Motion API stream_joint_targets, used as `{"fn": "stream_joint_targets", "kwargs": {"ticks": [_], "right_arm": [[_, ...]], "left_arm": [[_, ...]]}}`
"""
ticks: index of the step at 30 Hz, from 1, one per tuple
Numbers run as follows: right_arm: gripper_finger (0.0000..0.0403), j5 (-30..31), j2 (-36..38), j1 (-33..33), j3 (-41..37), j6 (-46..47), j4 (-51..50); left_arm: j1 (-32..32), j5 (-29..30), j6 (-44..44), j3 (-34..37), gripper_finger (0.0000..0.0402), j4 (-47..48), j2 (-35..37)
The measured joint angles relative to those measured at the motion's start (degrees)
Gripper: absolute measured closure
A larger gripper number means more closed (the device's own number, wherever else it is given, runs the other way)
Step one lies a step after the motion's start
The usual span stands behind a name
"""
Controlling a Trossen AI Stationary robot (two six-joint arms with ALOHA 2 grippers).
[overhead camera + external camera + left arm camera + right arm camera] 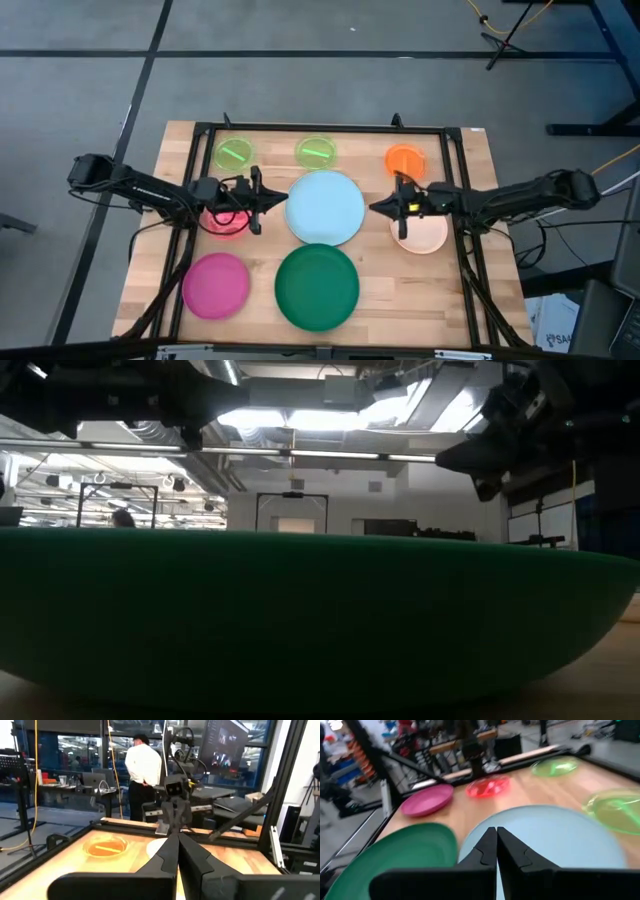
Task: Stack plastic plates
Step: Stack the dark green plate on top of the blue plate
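1. left gripper (272,201): fingers pressed together, empty, just beside the light blue plate (325,207)
2. right gripper (378,206): fingers closed, empty, at that plate's opposite edge
3. dark green plate (317,286): on the table (470,290), nearer the front edge, beside the magenta plate (215,285)

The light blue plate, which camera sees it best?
The high view: the whole light blue plate shows, round, mid-table between both grippers. The right wrist view shows most of it behind that arm's fingers. The left wrist view shows none of it. The low view shows none.
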State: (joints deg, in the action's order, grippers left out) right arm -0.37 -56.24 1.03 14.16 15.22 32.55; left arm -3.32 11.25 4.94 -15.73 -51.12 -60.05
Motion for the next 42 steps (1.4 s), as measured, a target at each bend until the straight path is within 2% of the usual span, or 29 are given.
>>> {"fn": "stream_joint_targets", "kwargs": {"ticks": [13,20,23,30,33,37,42], "right_arm": [[0.04,1.3,-21.8,8.5,18.1,-0.1,-5.5],[0.0393,-2.8,-30.4,8.5,24.8,3.1,-5.6],[0.0358,-2.9,-34.5,8.5,27.2,3.1,-6.7],[0.0233,-3.7,-43.3,8.5,34.8,2.3,-16.7],[0.0192,-3.7,-45.8,8.5,37.0,2.3,-19.7],[0.0167,-4.0,-47.4,8.9,37.9,2.3,-21.8],[0.0175,-2.8,-47.7,9.6,38.0,2.2,-22.5]], "left_arm": [[-0.5,0.1,-0.6,0.0,0.04,0.4,0.0],[-0.5,0.5,-0.6,0.0,0.04,2.1,0.0],[-0.4,1.5,-0.6,0.0,0.04,2.1,0.0],[-0.6,1.4,1.0,0.0,0.04,1.8,0.0],[-0.6,1.5,2.0,0.0,0.04,1.5,0.0],[-0.6,1.5,2.0,0.0,0.04,1.1,0.0],[-0.6,1.5,2.0,0.0,0.04,1.0,0.0]]}}
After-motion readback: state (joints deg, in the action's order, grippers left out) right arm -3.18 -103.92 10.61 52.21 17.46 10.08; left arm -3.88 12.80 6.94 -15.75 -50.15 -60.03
